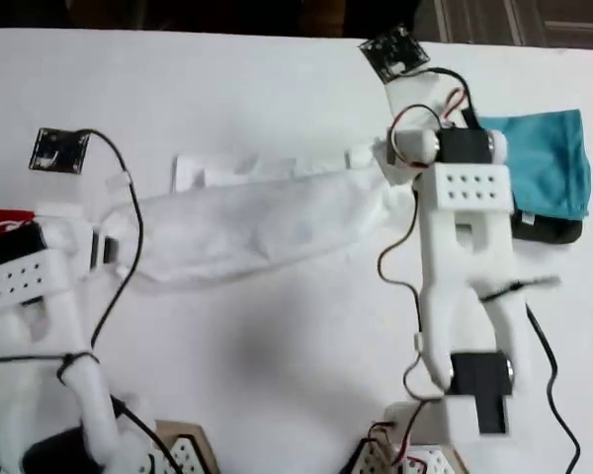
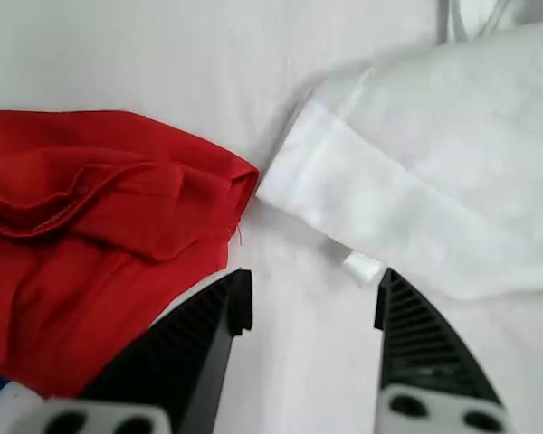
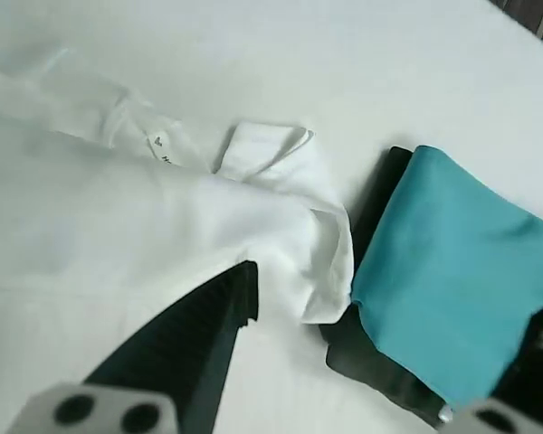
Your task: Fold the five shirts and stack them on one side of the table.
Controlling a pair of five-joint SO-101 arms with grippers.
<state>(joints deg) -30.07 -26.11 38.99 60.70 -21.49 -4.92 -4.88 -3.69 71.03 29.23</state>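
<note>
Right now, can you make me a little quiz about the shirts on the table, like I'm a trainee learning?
1. True or false: the teal shirt lies on top of a black shirt.
2. Which colour of shirt lies stretched out between the two arms? A. red B. white C. teal
3. Fill in: close beside the open left end effector lies a bunched-up ___ shirt.

Key
1. True.
2. B, the white shirt.
3. Red: it is the red shirt.
</note>
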